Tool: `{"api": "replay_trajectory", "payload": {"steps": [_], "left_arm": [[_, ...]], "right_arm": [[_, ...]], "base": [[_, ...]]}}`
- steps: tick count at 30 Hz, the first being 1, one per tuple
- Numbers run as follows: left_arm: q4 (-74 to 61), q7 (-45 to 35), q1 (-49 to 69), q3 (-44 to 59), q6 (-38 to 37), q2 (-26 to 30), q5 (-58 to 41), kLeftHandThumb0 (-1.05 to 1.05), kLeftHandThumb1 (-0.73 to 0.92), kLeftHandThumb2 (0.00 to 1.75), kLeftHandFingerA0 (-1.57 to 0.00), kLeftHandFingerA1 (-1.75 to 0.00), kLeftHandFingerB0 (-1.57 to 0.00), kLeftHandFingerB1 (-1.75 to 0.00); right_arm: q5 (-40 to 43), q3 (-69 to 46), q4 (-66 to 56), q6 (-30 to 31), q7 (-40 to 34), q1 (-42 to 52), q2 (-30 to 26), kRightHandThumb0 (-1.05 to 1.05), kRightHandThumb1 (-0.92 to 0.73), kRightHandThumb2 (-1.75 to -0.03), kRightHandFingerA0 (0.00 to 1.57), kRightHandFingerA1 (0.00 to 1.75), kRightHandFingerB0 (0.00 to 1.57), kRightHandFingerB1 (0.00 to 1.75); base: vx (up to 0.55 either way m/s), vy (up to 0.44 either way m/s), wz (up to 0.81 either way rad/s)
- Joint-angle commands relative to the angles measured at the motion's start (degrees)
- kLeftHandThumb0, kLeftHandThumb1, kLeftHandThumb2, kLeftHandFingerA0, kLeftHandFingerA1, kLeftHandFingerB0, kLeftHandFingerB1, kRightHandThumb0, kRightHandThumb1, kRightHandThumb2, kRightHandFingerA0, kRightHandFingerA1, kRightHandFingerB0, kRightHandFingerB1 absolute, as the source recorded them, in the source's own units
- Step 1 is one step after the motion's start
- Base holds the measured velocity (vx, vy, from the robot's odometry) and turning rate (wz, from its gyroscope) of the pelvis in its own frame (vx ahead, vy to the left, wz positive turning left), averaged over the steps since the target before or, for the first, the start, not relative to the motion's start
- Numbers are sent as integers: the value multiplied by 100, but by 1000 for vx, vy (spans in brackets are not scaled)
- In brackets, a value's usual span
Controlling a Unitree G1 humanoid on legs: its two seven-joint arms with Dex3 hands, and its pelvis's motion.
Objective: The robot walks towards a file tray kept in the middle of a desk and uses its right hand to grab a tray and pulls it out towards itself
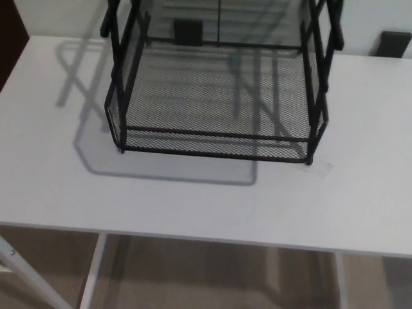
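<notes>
**Desk:** What is shown at this moment?

**Caption writer:** A black wire-mesh file tray rack (pixel 219 90) is seen standing on a white flat-topped table (pixel 193 199), toward the far middle of the surface, its front edge turned to the camera. The lowest black mesh tray (pixel 212 96) is seated fully inside the black upright frame, its front rim in line with the front posts. A grey shadow is cast on the table to the rack's left and front.

**Desk:** And the hands?

**Caption writer:** Neither is in view. No arm, left or right, is shown, so whether the fingers are spread or closed cannot be told.

**Desk:** How far along is the task judged to be?

**Caption writer:** The approach appears nearly done, since the rack is seen close and from above. The grasp is not yet made and the tray is not yet drawn out. The right hand is left to be brought to the tray's front rim, closed on it, and pulled toward the robot.

**Desk:** Anything else visible?

**Caption writer:** Two small dark rectangular objects (pixel 394 44) are seen by the wall behind the table; what they are cannot be made out.
</notes>
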Motion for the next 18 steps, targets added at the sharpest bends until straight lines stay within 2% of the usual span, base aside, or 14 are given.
{"api": "replay_trajectory", "payload": {"steps": [1, 5, 7, 10, 14, 18], "left_arm": [[-18, -38, -24, -3, -132, 42, -17, -55, 35, 89, -52, -76, -28, -62], [-33, 30, -42, -77, -106, 64, 61, -54, 36, 89, -51, -74, -27, -60], [-38, -11, -23, -62, -147, 67, 24, -54, 35, 89, -52, -75, -26, -60], [-47, -49, -21, -38, -146, 62, -13, -56, 35, 89, -54, -76, -28, -61], [-60, 45, 21, -140, -157, 65, 101, -57, 36, 89, -54, -75, -28, -61], [-56, 74, 48, -190, -174, 48, 102, -57, 34, 88, -56, -76, -29, -61]], "right_arm": [[-143, 51, -103, -19, -112, 10, -125, -54, -67, -60, 55, 56, 30, 32], [-126, 92, -288, -234, -118, 102, -78, -55, -66, -60, 53, 54, 33, 32], [-149, 203, -1051, -387, -54, 493, -34, -55, -66, -60, 54, 51, 32, 32], [-85, 324, -1160, -654, 175, 534, -29, -54, -67, -61, 52, 48, 30, 31], [-13, 419, -1714, -644, 251, 896, -49, -54, -65, -61, 53, 48, 33, 32], [24, 451, -2857, -401, 358, 1433, -176, -57, -66, -60, 52, 48, 33, 36]], "base": [[50, -5, 8], [12, -48, 8], [-27, -88, 3], [-5, -30, 1], [0, 0, 0], [0, 0, 0]]}}
